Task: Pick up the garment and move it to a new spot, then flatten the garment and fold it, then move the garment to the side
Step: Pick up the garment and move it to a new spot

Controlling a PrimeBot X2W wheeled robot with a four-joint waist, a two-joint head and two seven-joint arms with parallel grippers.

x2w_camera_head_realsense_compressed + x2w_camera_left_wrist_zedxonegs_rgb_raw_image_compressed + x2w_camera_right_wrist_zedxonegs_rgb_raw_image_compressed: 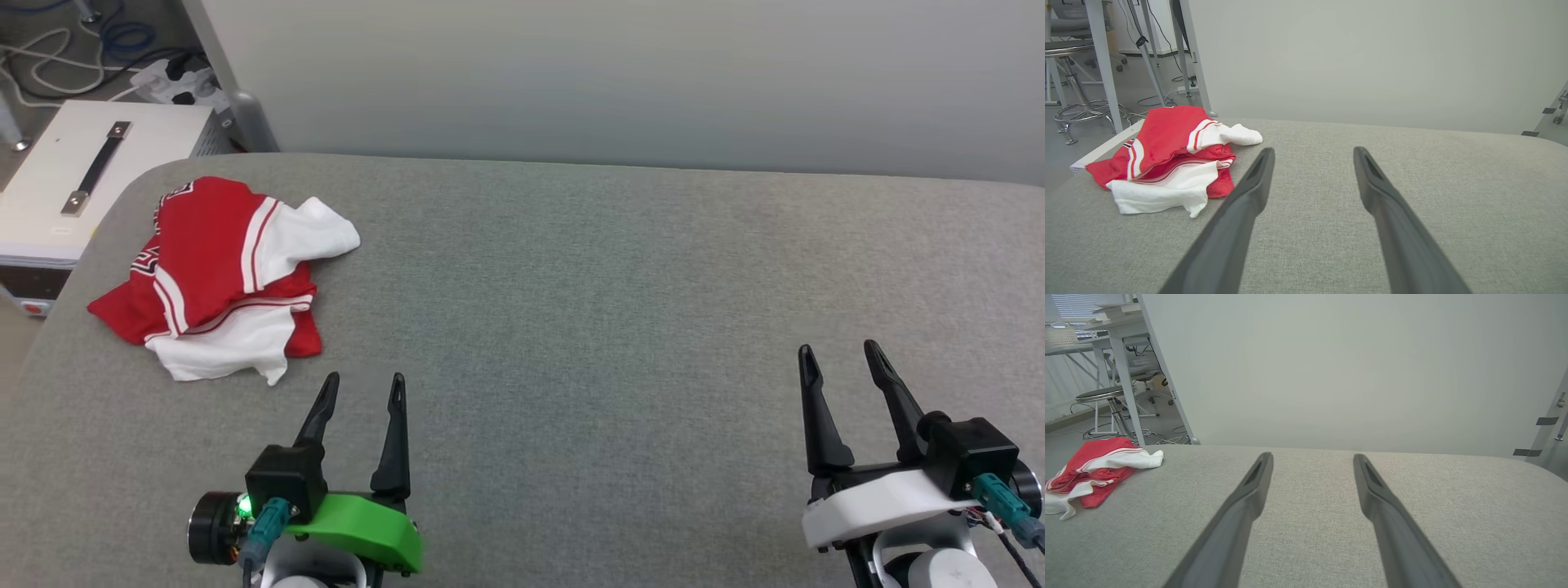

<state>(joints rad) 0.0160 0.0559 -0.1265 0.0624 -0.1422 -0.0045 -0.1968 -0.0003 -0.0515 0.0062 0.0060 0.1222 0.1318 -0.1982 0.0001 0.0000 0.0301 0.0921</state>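
a: where is the shirt?

b: the crumpled red cloth garment (220, 273) with white sleeves and stripy trim lies in a heap on the soft grey cloth table (571, 327). it is near the table's rounded corner, at about ten o'clock from me. nothing is touching it.

a: and your hands?

b: my left gripper (363, 382), the one with the green plastic cover, is over the table at seven o'clock. its two long dark fingers are spread apart with nothing between them. the garment sits near, at about eleven o'clock from the tips.

a: the other one?

b: my right gripper (841, 349), with the white plastic cover, is at five o'clock, well apart from the garment. its fingers are spread too, and they hold nothing.

a: what is past the table?

b: a white box (98, 163) with a black handle, at eleven o'clock beyond the garment.
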